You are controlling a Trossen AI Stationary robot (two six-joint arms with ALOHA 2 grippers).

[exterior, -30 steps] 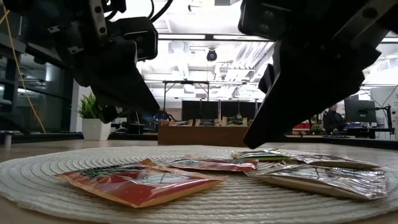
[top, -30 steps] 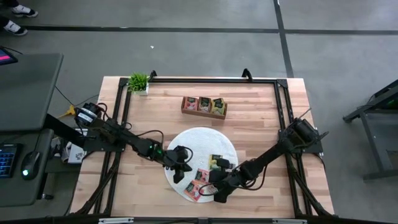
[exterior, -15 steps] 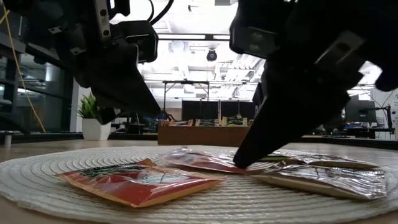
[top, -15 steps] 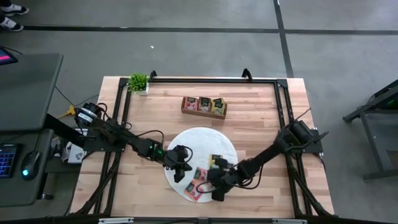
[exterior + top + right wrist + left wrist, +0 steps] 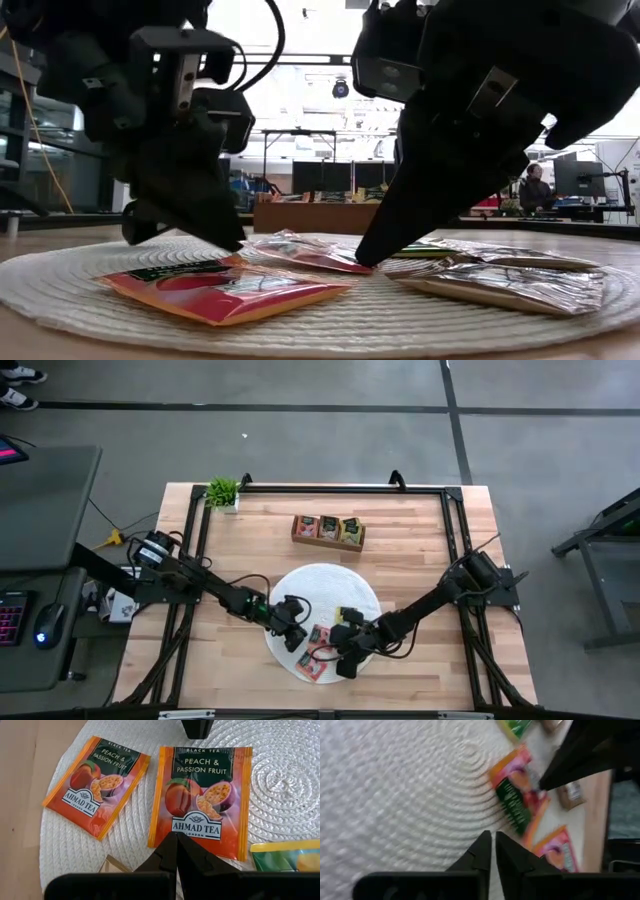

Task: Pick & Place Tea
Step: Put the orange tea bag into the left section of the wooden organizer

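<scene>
Seen from the right wrist, two orange peach and passion fruit tea packets point(image 5: 200, 800) lie flat on the white woven mat point(image 5: 280, 780). The closed right hand point(image 5: 175, 842) touches the nearer one's edge. Overhead, the closed left hand point(image 5: 291, 622) sits beside them; three more packets fill the tray point(image 5: 328, 530).

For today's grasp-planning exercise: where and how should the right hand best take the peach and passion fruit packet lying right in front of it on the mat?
Probably by its near bottom edge, coming steeply from above. The packet lies flat on the woven mat, so only an edge offers purchase, and that edge sits just ahead of the right hand, whose fingers are together.
</scene>
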